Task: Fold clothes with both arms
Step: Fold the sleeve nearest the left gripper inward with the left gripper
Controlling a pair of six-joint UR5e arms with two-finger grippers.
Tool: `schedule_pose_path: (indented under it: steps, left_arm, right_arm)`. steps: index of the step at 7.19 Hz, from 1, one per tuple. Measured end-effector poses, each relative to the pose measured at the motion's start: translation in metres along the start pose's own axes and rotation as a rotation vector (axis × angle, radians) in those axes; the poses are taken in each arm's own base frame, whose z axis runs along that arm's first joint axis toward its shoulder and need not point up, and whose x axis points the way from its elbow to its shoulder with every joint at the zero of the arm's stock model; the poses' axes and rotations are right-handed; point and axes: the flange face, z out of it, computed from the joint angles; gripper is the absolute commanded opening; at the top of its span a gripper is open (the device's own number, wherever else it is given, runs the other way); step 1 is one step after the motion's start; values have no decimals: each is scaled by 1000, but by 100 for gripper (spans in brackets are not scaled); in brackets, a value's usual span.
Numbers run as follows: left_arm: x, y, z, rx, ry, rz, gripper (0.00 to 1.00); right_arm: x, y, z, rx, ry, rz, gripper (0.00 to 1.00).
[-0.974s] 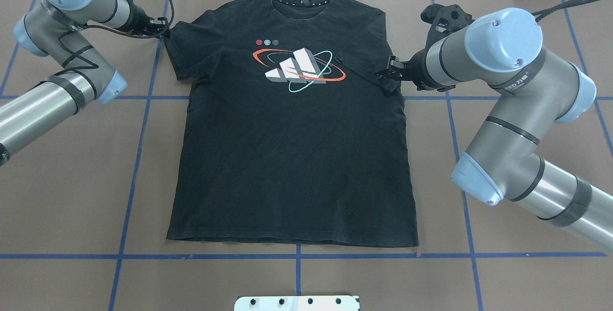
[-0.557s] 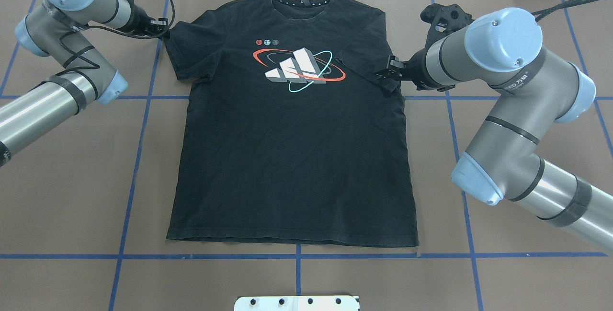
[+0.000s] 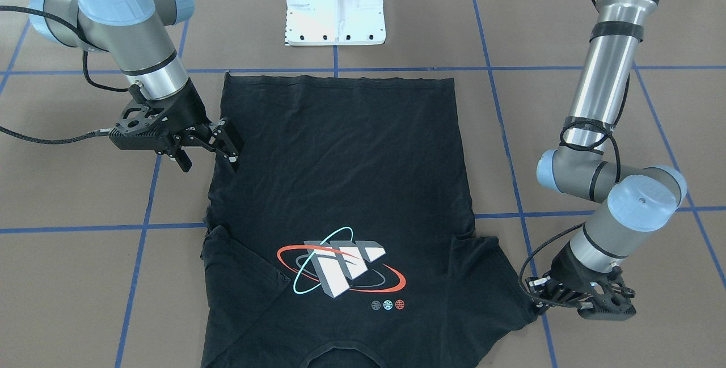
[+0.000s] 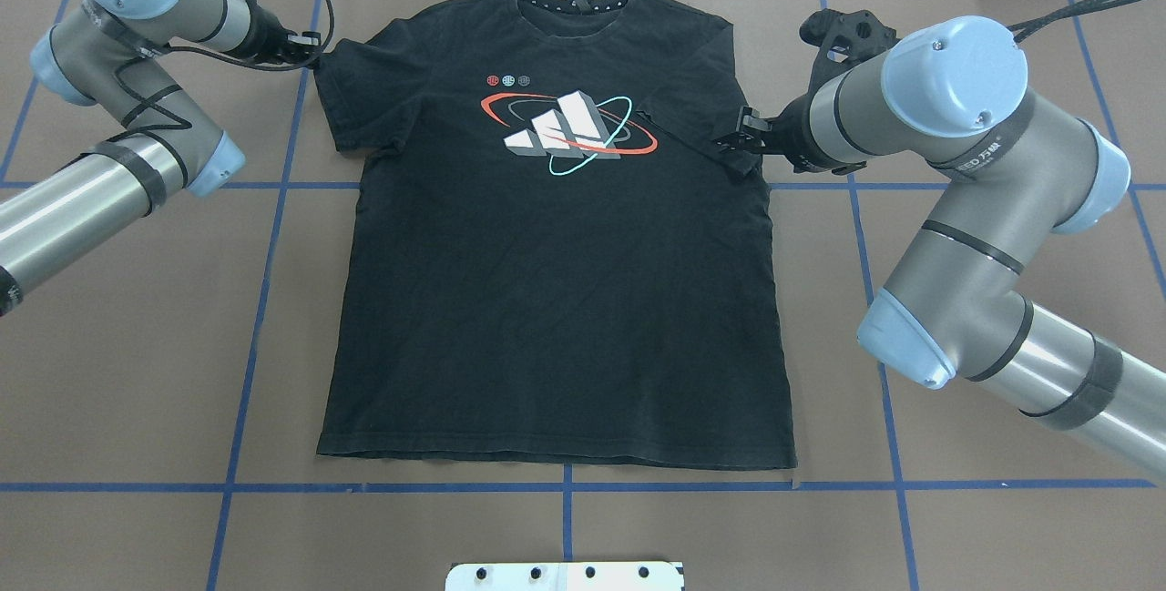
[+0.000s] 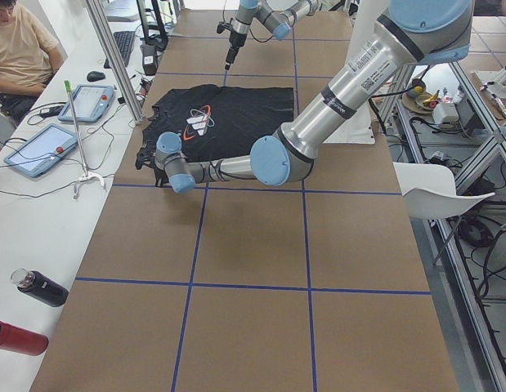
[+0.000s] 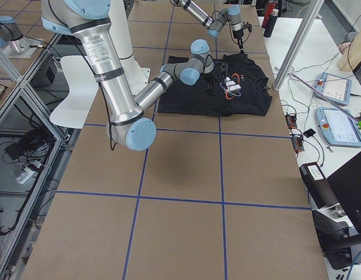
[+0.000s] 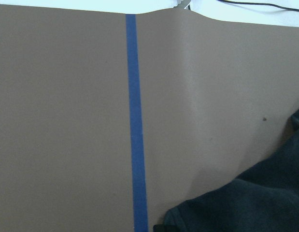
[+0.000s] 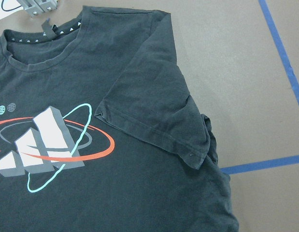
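Your right gripper [image 3: 209, 152] has its jaws spread wide. The black T-shirt [image 4: 556, 300] lies flat, print up, on the table [image 4: 137, 345], its side edge by the folded-in sleeve just below them. Your left gripper [image 3: 533, 295] meets the other sleeve's tip; whether those jaws pinch it, you cannot tell.

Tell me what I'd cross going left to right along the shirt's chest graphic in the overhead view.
Left arm → blue tape line → T-shirt sleeve → chest graphic → right arm.
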Motion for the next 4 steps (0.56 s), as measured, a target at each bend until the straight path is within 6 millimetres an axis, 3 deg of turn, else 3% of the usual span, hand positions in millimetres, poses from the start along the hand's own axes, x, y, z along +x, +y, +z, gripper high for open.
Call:
schedule_pose_path:
  steps: [3,4]
  left_arm:
    - [44,1,-56,30,137,-63,0]
    - [71,2,-66,27,168,-116,0]
  right_arm:
    - [-2,0,1,-1,-4,-5,100]
    - [-2,0,2,-1,-5,-12,100]
